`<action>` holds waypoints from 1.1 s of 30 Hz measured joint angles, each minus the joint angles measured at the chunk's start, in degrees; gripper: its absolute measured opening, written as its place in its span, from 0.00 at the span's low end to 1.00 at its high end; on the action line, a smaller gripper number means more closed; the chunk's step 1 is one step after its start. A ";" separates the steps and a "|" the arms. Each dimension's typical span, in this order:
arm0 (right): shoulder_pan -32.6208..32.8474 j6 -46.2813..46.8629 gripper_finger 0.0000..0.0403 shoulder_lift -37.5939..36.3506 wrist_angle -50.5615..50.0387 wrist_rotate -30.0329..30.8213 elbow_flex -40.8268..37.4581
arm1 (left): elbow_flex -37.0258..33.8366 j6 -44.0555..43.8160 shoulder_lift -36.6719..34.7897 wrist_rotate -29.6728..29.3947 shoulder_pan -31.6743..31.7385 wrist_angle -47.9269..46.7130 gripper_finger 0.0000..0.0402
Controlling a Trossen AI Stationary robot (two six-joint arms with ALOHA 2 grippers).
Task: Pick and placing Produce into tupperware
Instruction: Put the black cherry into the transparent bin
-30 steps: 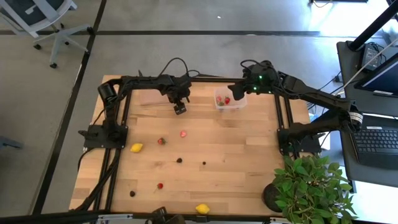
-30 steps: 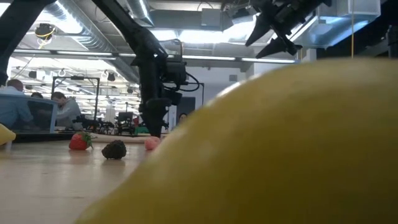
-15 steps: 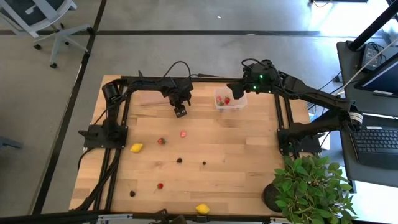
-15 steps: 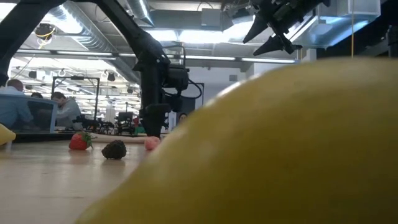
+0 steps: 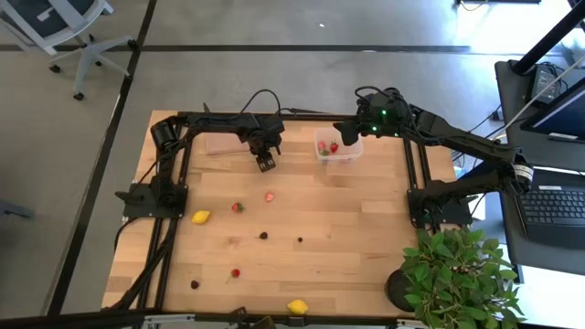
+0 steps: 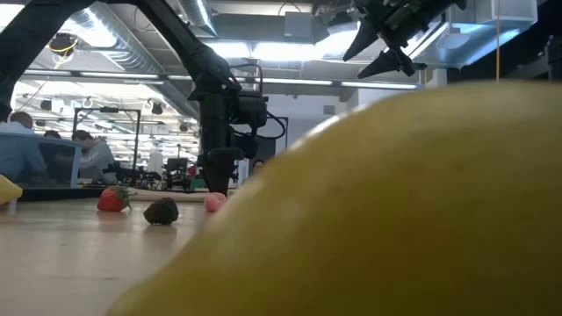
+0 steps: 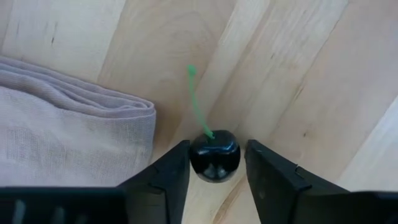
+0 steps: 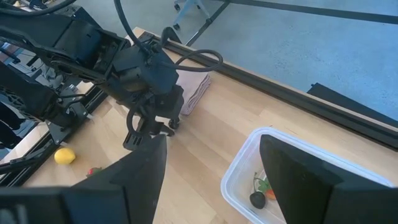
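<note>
A small black cherry (image 7: 214,160) with a green stem (image 7: 198,102) rests on the wooden table beside a folded beige cloth (image 7: 62,124). My left gripper (image 7: 216,154) points straight down over it at the table's far middle (image 5: 266,165), one finger close on each side. The clear tupperware (image 5: 338,146) sits at the far right and holds a strawberry and a dark piece (image 8: 257,199). My right gripper (image 8: 217,180) hovers open above it. Other produce lies scattered: lemons (image 5: 201,217) (image 5: 297,307), strawberries (image 5: 238,207) (image 5: 270,196) and dark berries (image 5: 263,235). My left gripper comes at the cherry from above, its fingers (image 7: 177,168) on two opposite sides of the round body (image 7: 194,163), which rests on the table with its stem lying along the wood. One finger looks against the fruit; whether both touch it, I cannot tell.
The folded cloth (image 5: 224,143) lies just left of my left gripper. A green potted plant (image 5: 457,274) stands at the near right corner. In the low view the near lemon (image 6: 395,219) fills most of the picture. Black frame rails run along the table's left, far and right sides.
My left gripper has come down a little toward the table over the cherry. My right gripper has stayed where it was above the tupperware.
</note>
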 joint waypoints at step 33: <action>1.89 4.97 0.65 0.02 -0.87 -8.93 -0.07 | 12.50 -1.50 0.63 2.14 -0.96 -11.16 0.25</action>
